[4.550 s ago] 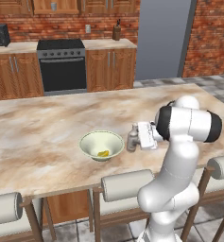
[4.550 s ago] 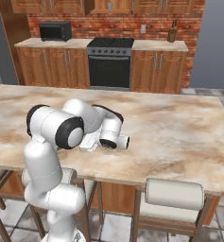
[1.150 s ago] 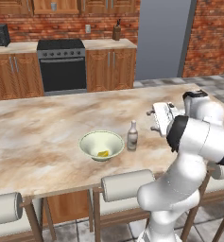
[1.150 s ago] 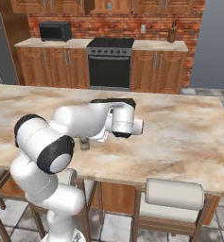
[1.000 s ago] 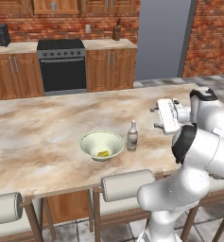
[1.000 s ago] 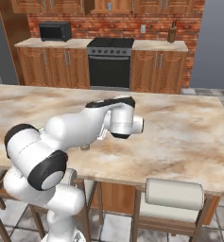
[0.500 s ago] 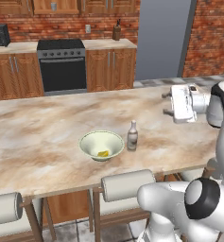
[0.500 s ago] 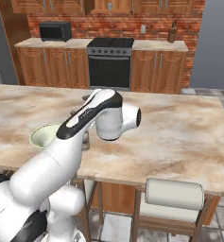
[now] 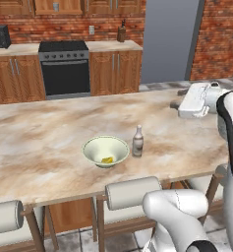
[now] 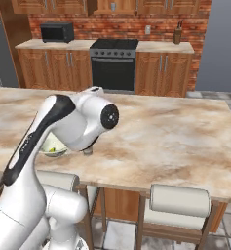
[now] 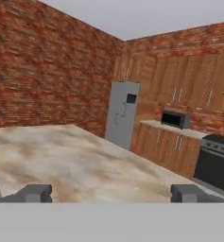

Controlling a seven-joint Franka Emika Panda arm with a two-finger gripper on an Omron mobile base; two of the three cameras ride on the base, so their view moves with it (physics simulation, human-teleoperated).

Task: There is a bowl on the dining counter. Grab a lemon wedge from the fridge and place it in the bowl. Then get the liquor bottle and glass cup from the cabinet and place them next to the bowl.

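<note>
No text, label, brand, number or sign can be read in any of the views, except the brand name FRANKA on the robot's arm. The liquor bottle [image 9: 137, 141] standing on the desk [image 9: 49, 133] carries no legible label; its face is too small and blurred to tell. The microwave [image 10: 57, 32], the oven [image 9: 65, 69] and the fridge [image 11: 122, 114] show plain fronts, with a small dark panel on the fridge door whose content cannot be made out.
</note>
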